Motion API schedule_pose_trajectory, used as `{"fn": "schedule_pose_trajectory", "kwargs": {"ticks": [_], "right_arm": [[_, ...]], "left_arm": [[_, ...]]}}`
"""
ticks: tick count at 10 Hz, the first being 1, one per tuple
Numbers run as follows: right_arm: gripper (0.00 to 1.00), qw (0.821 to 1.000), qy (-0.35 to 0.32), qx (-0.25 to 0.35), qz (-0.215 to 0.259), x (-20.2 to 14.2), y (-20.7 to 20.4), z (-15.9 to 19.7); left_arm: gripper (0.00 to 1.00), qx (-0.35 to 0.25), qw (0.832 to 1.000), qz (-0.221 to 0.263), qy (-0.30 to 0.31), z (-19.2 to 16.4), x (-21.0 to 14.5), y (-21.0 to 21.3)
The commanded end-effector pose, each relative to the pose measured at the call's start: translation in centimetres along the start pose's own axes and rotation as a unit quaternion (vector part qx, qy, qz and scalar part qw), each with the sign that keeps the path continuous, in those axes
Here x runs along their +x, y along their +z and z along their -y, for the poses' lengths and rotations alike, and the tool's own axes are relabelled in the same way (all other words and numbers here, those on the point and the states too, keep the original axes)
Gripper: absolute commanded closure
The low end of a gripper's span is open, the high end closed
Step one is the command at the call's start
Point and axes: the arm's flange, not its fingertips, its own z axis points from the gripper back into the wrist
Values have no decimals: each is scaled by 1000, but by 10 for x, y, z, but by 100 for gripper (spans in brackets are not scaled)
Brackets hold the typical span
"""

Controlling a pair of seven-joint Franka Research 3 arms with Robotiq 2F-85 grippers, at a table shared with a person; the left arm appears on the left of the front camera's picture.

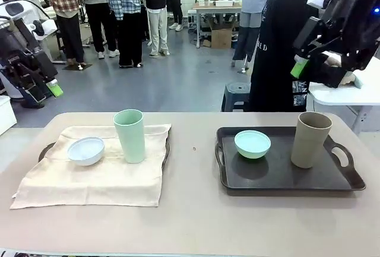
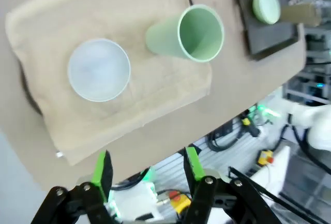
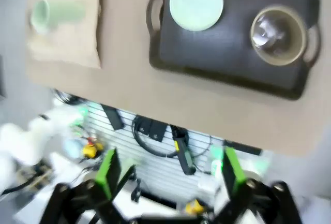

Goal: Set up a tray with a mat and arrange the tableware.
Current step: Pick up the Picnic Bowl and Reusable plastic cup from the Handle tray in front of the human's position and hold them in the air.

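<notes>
The white bowl [image 1: 86, 150] and pale green cup [image 1: 129, 135] stand close together on the beige mat [image 1: 89, 183] draped over the left tray [image 1: 45, 150]. The mint green bowl [image 1: 252, 143] and tan-brown cup [image 1: 310, 139] stand apart on the bare right tray [image 1: 285, 180]. Both arms are raised clear of the table. The left gripper [image 2: 148, 167] is partly spread and empty, and the right gripper [image 3: 170, 175] is wide and empty. A finger clipping a rim would likely topple a tall cup, and a dragged piece could bunch the loose mat. The tableware carries no labels. Pale letters on a person's dark top [image 1: 279, 37] are only partly legible.
</notes>
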Motion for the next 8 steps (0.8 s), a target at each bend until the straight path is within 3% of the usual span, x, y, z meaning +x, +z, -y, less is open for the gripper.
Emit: {"fn": "schedule_pose_trajectory", "kwargs": {"ticks": [1, 2, 3, 4, 5, 7, 8], "right_arm": [[0, 998, 46, -32, -24, 29, -22, -59], [0, 1000, 0, 0, 0, 0, 0, 0], [0, 995, 48, 74, -38, 15, -11, -9], [0, 964, 72, 254, -15, 23, 1, 28], [0, 920, 71, 386, 12, 15, 2, 74], [0, 860, 67, 500, 84, -12, -2, 152], [0, 818, 96, 555, 119, -30, -9, 175]], "left_arm": [[28, 56, 998, -7, -9, 13, 6, -12], [28, 56, 998, -7, -9, 13, 6, -12], [28, 14, 1000, -4, -6, 5, 3, -4], [28, -85, 996, 3, 7, -5, 13, 8], [28, -160, 986, 19, 34, -27, 10, 20], [28, -251, 962, 28, 106, -76, 3, 25], [0, -304, 941, 22, 145, -97, -5, 28]]}}
